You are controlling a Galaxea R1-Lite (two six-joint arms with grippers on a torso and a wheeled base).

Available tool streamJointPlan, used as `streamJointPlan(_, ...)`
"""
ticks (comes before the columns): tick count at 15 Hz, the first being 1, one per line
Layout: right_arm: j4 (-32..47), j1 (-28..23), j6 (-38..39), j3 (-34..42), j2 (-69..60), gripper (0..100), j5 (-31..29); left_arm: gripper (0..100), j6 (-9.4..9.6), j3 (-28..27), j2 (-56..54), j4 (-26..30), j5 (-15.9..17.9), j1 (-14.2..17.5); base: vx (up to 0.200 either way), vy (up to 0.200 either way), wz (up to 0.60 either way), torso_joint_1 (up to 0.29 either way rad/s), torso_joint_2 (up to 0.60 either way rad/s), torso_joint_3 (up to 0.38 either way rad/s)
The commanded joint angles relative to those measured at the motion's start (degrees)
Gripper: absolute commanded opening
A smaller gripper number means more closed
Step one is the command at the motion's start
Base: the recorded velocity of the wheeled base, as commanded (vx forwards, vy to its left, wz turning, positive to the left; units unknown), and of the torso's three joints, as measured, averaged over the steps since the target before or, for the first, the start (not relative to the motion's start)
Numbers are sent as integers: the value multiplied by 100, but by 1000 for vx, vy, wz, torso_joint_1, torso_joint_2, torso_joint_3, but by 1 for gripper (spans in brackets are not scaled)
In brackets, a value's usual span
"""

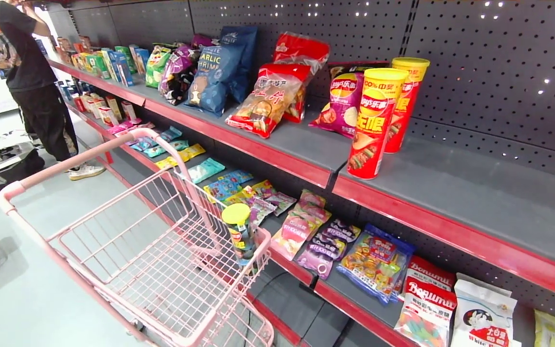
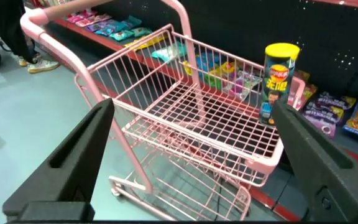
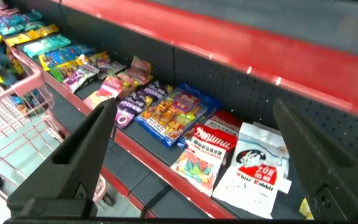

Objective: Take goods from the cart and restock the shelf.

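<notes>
A pink wire cart (image 1: 80, 161) stands in front of the shelf. One tall can with a yellow lid (image 1: 239, 231) stands upright in the cart's corner nearest the shelf. My left gripper (image 2: 191, 112) hangs open above the cart basket (image 2: 253, 163), with the can (image 2: 279, 81) beyond its fingers and nothing between them. On the upper shelf (image 1: 475, 197) stand two red chip cans (image 1: 376, 120) with yellow lids. My right gripper (image 3: 191, 112) is open and empty, out in front of the lower shelf's snack bags (image 3: 173, 115).
Chip bags (image 1: 268, 99) and boxes line the upper shelf to the left; bare grey shelf lies to the right of the red cans. Candy packets (image 1: 301, 226) cover the lower shelf. A person (image 1: 32, 72) stands in the aisle at far left, beyond the cart.
</notes>
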State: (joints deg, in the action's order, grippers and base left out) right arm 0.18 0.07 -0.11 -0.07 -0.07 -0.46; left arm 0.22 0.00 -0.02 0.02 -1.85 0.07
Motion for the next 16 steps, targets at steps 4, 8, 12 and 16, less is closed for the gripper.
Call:
streamJointPlan(4,-1,1,-7,7,7,100,-6,100,31,0,2,-11,10,1,0,0,0,-194,544,344)
streamJointPlan(8,-1,1,-15,-1,7,100,2,100,-435,-2109,2490,-82,625,-86,0,0,0,-73,204,132)
streamJointPlan(12,-1,1,-42,-1,7,100,2,100,-1050,-3155,7060,-2876,809,-148,0,0,0,0,0,0)
streamJointPlan(16,-1,1,-33,-1,7,100,2,100,-22,-3094,9917,-5206,1802,-166,0,0,0,0,0,0)
